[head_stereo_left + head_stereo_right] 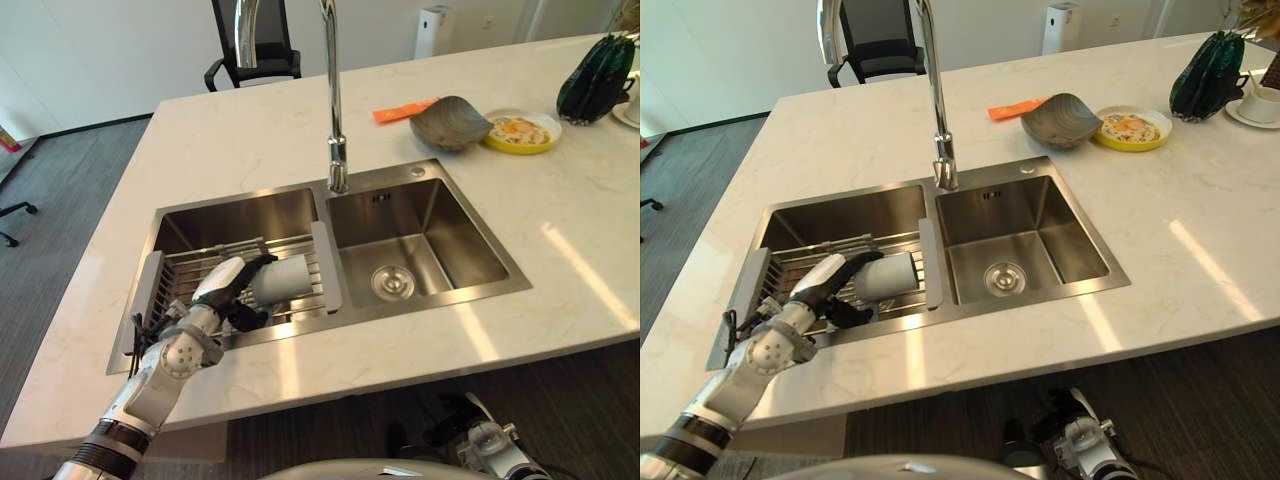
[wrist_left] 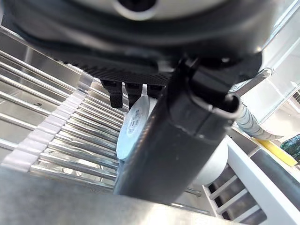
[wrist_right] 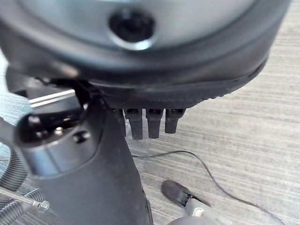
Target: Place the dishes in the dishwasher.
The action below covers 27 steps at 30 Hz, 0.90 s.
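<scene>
The left hand (image 1: 228, 285) lies on the rack (image 1: 180, 270) in the sink's (image 1: 440, 290) left basin, a cup (image 1: 283, 279) just right of it. Far right sit a bowl (image 1: 449, 123) and plate (image 1: 521, 131).

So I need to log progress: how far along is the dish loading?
Barely begun. The left hand is at the white cylindrical cup lying on the wire drying rack over the sink. The grey bowl and yellow plate wait on the counter. The right hand hangs idle.
</scene>
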### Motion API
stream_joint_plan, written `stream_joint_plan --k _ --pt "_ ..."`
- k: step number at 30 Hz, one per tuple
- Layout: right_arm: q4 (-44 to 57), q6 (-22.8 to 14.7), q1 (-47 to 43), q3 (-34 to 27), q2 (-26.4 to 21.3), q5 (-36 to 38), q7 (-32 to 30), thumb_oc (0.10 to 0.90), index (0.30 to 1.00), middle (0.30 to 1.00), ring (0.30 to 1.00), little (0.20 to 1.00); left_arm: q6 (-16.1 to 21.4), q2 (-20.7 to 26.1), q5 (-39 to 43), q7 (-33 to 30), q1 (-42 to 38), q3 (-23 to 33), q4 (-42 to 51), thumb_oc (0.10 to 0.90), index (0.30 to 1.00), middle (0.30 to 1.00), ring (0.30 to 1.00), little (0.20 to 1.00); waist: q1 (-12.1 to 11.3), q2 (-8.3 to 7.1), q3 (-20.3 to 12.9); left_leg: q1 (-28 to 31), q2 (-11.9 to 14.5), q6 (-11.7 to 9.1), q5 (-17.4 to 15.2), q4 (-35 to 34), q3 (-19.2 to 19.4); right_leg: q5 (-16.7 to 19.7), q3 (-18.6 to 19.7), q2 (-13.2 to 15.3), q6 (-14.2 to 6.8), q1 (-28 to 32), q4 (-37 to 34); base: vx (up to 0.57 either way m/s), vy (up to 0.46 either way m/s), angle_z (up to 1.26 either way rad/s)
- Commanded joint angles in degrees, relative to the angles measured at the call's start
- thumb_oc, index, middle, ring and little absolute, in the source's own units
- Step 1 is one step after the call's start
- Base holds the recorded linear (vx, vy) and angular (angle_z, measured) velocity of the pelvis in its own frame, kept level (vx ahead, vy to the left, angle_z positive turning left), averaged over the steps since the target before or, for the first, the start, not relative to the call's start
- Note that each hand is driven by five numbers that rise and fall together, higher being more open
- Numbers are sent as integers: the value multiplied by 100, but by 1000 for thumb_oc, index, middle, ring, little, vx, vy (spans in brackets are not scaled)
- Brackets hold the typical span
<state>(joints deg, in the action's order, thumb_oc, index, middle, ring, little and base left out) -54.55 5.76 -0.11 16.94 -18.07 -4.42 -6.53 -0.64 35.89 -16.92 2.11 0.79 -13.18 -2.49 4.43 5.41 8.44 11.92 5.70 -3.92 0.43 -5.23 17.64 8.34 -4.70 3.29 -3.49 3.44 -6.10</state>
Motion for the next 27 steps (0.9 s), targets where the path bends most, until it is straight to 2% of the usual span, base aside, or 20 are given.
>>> stream_joint_plan --k 1,7,16,22,23,27 --pt "137 -148 -358 -64 -6 -23 -140 800 900 900 900 900 239 89 -158 -426 -832 -182 176 800 900 900 900 900 83 -312 -56 -339 128 -224 31 23 -213 -1227 -149 343 -450 809 110 0 0 0" --pt "76 -145 -376 -51 44 -33 -186 800 900 900 900 900 274 -141 -154 -508 -929 -315 245 800 900 900 900 900 104 -293 -52 -344 110 -214 13 23 -236 -1227 -182 362 -451 812 110 0 1 7" --pt "-27 -154 -386 -34 47 -56 -279 800 900 900 900 900 313 -204 -253 -616 -1183 -453 277 800 900 900 900 900 137 -253 -51 -360 106 -224 21 23 -220 -1212 -196 380 -459 787 110 -1 0 0" --pt "-59 -195 -437 24 70 -54 -332 800 900 900 900 900 352 -113 -735 -615 -1441 -810 73 800 900 900 900 900 213 -230 -53 -354 111 -227 11 23 -188 -1200 -174 381 -471 766 110 0 0 0" --pt "-73 -223 -440 45 77 -48 -348 800 900 900 900 900 380 -90 -808 -641 -1534 -893 14 400 300 300 300 300 229 -229 -53 -351 113 -230 14 23 -183 -1199 -168 378 -470 762 110 0 0 0" --pt "-132 -228 -406 28 83 -52 -367 800 900 900 900 900 350 18 -1094 -626 -1537 -970 -91 400 300 300 300 300 245 -229 -56 -343 114 -232 10 23 -156 -1196 -150 369 -476 752 110 0 0 0"
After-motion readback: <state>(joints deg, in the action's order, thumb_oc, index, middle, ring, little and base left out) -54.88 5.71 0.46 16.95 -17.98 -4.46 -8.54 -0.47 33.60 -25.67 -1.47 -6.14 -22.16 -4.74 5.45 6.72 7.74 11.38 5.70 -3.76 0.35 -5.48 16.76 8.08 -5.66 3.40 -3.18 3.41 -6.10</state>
